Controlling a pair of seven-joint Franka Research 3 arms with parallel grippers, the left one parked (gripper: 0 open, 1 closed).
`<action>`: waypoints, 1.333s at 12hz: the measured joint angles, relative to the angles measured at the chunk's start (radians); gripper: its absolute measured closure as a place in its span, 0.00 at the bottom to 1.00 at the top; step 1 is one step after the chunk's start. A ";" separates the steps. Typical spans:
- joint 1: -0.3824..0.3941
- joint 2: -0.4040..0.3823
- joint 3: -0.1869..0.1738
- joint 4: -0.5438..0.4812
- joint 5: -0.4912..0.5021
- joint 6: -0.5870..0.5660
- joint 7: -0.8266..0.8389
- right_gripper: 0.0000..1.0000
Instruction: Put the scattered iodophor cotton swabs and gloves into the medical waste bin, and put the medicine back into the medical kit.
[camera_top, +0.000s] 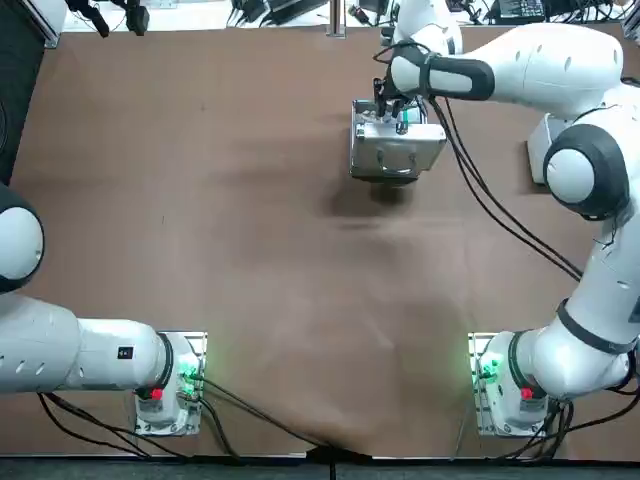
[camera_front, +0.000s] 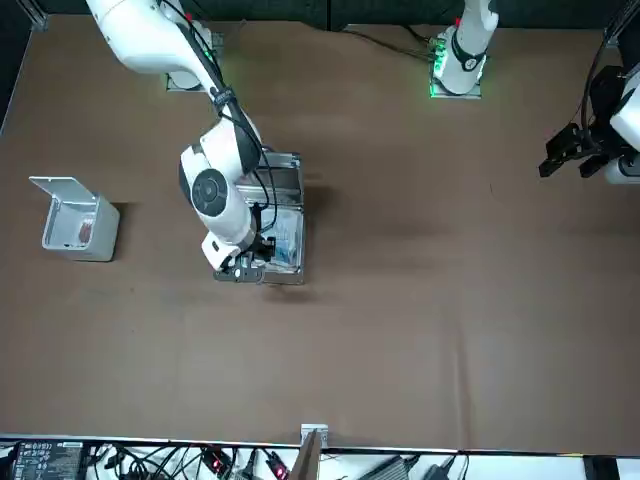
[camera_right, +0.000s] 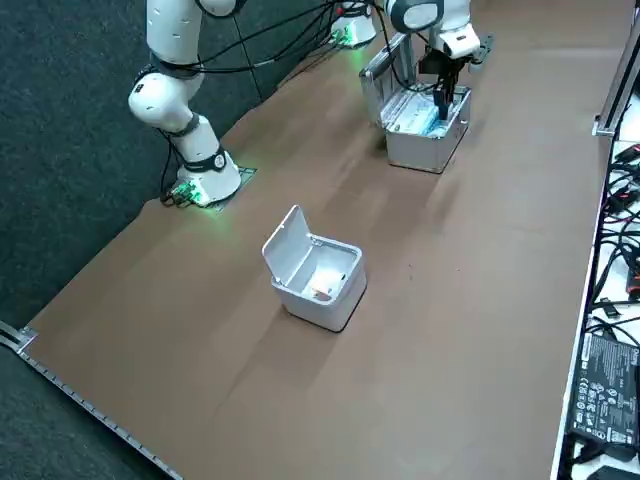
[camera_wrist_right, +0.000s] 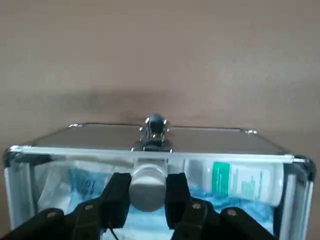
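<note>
The right gripper (camera_wrist_right: 148, 187) is hanging inside the kit (camera_right: 420, 152) near the far edge of the tabletop (camera_top: 250, 250), pinching a bottle (camera_wrist_right: 147, 175) beside a second bottle (camera_wrist_right: 240, 181); the bin (camera_right: 330, 300) is standing apart, toward the right edge.

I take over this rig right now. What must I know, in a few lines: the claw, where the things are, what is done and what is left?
Right claw: shut on the medicine bottle, low inside the open medical kit.
The kit also holds a green-label bottle and blue packets.
Waste bin: lid open, with a reddish thing inside; I cannot tell what it is.
Done, it seems: no loose swabs or gloves show on the table.
Left: release the bottle and lift the arm out.
</note>
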 joint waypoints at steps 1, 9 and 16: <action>0.001 0.008 0.000 0.002 -0.022 0.012 0.011 0.61; 0.006 0.022 -0.002 0.065 -0.082 -0.037 0.035 0.16; -0.120 -0.184 -0.012 0.189 -0.086 -0.359 -0.118 0.00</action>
